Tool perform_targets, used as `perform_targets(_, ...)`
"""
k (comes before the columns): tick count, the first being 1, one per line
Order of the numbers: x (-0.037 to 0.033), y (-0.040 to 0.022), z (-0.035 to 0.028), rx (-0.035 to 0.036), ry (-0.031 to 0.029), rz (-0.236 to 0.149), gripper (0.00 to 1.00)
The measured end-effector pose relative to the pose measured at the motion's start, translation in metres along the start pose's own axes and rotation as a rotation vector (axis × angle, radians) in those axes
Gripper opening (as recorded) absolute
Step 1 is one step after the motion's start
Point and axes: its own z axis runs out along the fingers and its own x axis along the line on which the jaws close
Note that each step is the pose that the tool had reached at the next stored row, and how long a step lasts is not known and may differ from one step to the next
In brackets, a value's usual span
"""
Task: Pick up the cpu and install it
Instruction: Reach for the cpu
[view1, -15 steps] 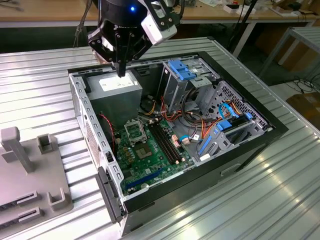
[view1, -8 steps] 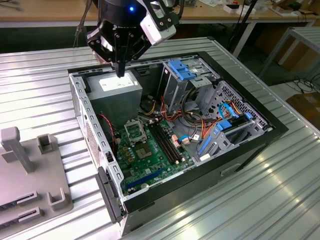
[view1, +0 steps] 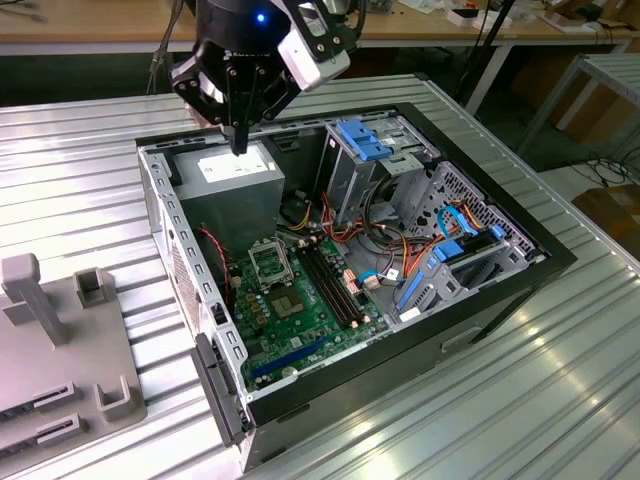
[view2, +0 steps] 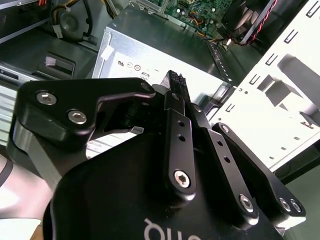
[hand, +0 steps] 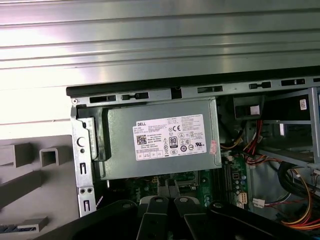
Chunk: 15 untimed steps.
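The jaws of the gripper (view1: 240, 146) are clenched, seemingly empty, above the power supply (view1: 225, 175). The cpu (view1: 288, 305), seen well apart from it, could be shoved askew by clenched jaws.

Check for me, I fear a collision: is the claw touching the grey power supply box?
Cannot tell. In the exterior view the claw overlaps the power supply box at its tip, showing neither gap nor contact.
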Motion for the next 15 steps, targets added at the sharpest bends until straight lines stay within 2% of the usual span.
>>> perform_targets(15, 0.0045, -0.0004, 0.0001, 0.0002, 0.0017, 0.0, 0.11)
